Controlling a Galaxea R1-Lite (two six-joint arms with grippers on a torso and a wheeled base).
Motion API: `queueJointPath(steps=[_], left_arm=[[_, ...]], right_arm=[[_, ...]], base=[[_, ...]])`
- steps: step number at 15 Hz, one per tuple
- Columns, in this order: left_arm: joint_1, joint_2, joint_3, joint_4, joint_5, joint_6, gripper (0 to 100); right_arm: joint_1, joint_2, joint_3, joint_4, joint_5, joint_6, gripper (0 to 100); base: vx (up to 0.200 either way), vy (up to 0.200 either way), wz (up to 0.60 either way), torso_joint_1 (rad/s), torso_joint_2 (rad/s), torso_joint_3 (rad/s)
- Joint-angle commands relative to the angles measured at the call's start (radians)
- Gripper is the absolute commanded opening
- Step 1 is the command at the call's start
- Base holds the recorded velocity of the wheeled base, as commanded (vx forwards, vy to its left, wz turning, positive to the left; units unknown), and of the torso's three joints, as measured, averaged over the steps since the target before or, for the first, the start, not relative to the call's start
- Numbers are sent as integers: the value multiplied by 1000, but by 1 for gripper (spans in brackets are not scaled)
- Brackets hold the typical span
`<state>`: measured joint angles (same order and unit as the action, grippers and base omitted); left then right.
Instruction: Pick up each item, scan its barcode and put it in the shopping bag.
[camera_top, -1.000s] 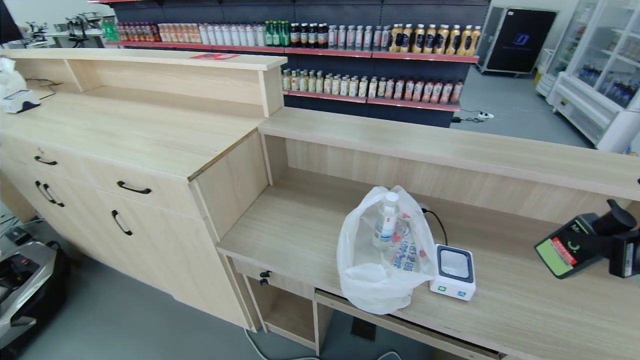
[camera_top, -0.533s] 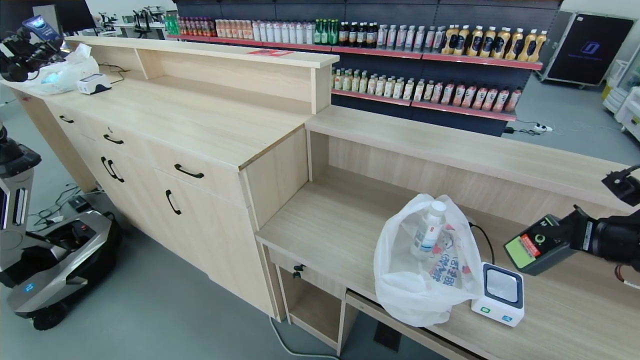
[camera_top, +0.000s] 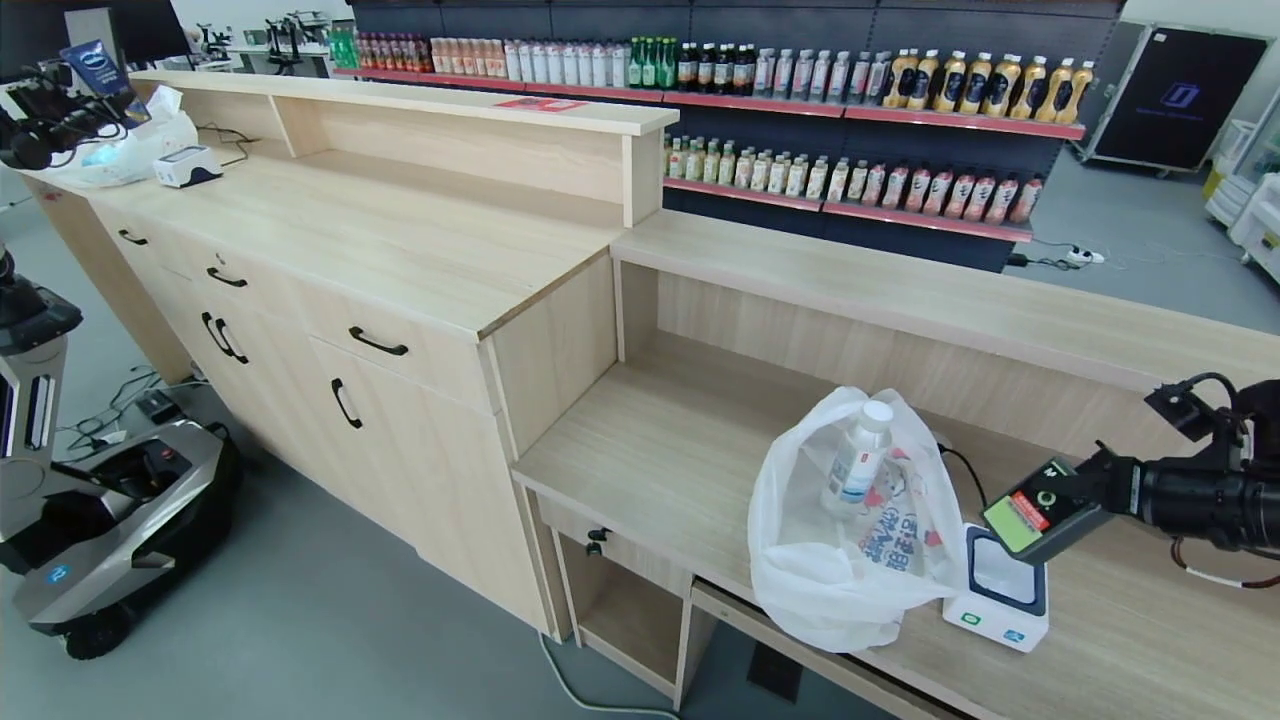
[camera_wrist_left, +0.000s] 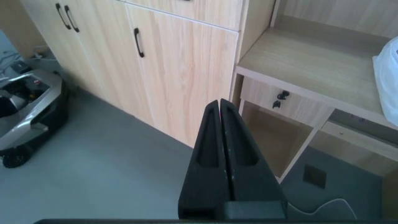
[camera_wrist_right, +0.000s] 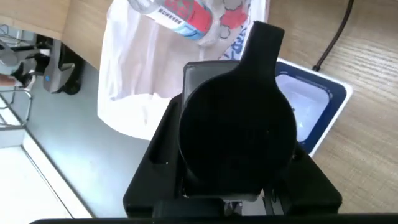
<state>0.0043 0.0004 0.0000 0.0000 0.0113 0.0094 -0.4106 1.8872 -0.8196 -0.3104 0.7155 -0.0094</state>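
Observation:
A white plastic shopping bag stands open on the low counter with a clear bottle upright inside. Just right of the bag sits a small white barcode scanner. My right gripper is shut on a dark box with a green and red label, held tilted just above the scanner's window. In the right wrist view the box hangs over the scanner, with the bag beside it. My left gripper is shut on nothing, out over the floor before the cabinet doors.
A taller counter with drawers rises to the left. A second bag and scanner sit at its far end. Another wheeled robot stands on the floor at the left. Shelves of bottles line the back.
The head camera swung, shifting the whole picture. My right gripper carried the box left and down, from beside the scanner to just over it.

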Motion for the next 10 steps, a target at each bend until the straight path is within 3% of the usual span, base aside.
queueJointPath(steps=[1,6,10], left_arm=[[0,0,0,0,-1,0,0],[0,0,0,0,-1,0,0],[0,0,0,0,1,0,0]], right_arm=[[-11,70,-23,-3,33,-18,0],[-13,150,-23,-121,110,-70,0],[-10,199,-16,-116,159,-230,0]], base=[[0,0,0,0,0,0],[0,0,0,0,0,0],[0,0,0,0,0,0]])
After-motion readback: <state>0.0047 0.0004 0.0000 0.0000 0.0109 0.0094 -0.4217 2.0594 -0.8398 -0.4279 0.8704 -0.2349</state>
